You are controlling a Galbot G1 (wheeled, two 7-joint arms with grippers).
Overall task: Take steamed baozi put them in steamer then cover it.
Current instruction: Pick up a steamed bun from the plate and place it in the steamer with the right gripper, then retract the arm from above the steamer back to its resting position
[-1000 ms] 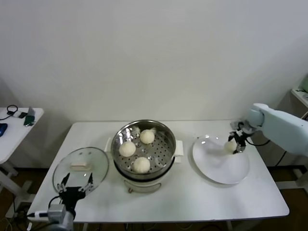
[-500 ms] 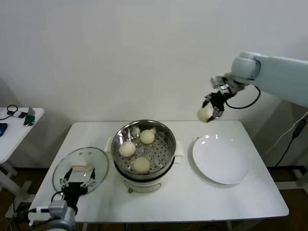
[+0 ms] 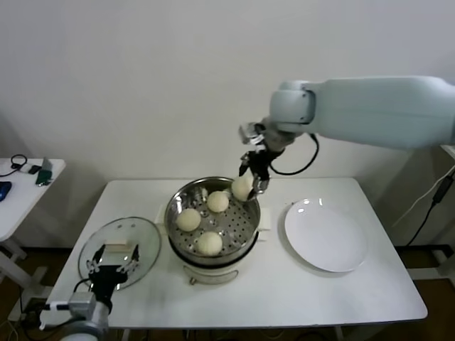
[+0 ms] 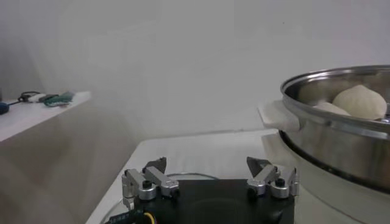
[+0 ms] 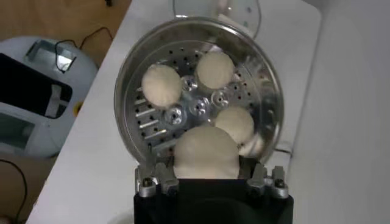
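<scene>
The shiny steel steamer (image 3: 237, 226) stands mid-table on its white base and holds three baozi (image 3: 188, 219), (image 3: 217, 202), (image 3: 209, 243). My right gripper (image 3: 250, 182) hangs above the steamer's back right rim, shut on a fourth baozi (image 3: 242, 187). From the right wrist, that held bun (image 5: 206, 152) fills the space between the fingers, over the perforated basket (image 5: 131, 67) and its three buns. My left gripper (image 3: 112, 264) stands open over the near edge of the glass lid (image 3: 122, 238), nothing between its fingers (image 4: 207, 163). The steamer's wall (image 4: 329, 134) shows to one side of it.
A bare white plate (image 3: 327, 238) lies right of the steamer. The glass lid with its white handle rests on the table at front left. A small side table (image 3: 25, 185) with cables stands off to the left. The wall rises right behind the table.
My right arm lifted the baozi off the plate, then swung up and left to hang over the steamer's back right rim. The left gripper hardly moved.
</scene>
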